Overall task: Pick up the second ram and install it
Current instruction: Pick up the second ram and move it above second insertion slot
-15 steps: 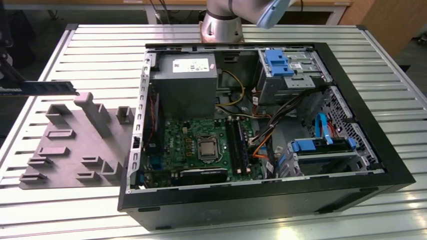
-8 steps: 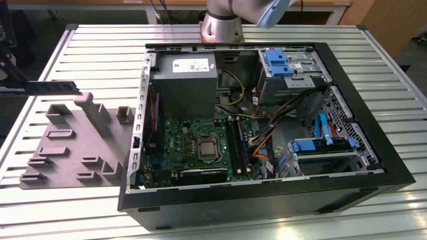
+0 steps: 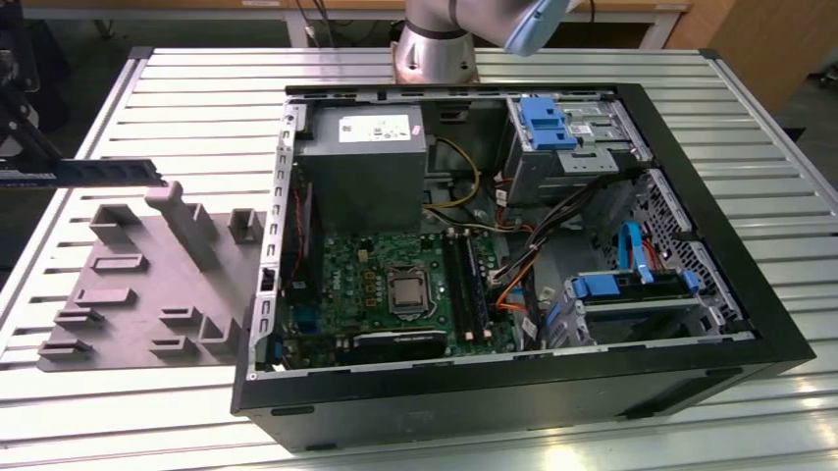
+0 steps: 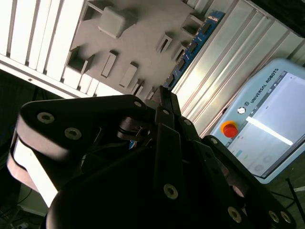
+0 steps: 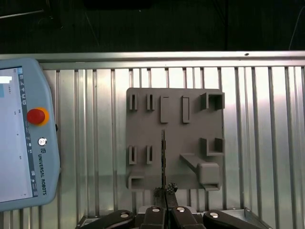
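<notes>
So the pickup half looks done: the gripper (image 5: 165,190) is clamped on the second ram (image 3: 105,173), holding it level in the air above the grey holder tray (image 3: 131,294). The install isn't done though, since the stick is well apart from the motherboard slots (image 3: 468,280) inside the open PC case (image 3: 524,392). The arm's reached out over the tray, wrist pointing straight down at it.

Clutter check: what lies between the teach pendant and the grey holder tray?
Bare ribbed table between teach pendant and holder tray, in the first wrist view.
</notes>
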Controlling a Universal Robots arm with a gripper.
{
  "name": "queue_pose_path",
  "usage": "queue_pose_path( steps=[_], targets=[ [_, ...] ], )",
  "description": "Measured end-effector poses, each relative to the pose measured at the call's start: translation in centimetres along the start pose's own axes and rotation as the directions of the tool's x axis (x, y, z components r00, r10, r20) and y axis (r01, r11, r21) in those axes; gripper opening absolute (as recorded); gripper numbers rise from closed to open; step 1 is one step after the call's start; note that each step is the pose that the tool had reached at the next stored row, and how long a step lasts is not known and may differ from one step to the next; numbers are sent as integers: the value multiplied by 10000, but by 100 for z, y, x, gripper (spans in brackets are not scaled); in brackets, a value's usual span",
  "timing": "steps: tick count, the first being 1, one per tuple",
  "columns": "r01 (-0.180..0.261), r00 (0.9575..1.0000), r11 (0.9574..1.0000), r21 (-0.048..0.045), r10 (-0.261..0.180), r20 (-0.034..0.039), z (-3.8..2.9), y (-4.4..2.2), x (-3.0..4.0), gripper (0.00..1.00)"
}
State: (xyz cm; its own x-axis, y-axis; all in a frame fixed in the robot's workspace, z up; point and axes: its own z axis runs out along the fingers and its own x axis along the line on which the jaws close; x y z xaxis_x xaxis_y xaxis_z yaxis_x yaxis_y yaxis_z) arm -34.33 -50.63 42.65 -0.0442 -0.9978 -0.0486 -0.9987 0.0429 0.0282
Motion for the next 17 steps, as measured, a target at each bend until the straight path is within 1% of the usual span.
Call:
queue_pose_path(
  steps=[17],
  targets=[
    [0, 10000, 10000, -1, 0, 0, -3, -93, -4, 11]
  ],
)
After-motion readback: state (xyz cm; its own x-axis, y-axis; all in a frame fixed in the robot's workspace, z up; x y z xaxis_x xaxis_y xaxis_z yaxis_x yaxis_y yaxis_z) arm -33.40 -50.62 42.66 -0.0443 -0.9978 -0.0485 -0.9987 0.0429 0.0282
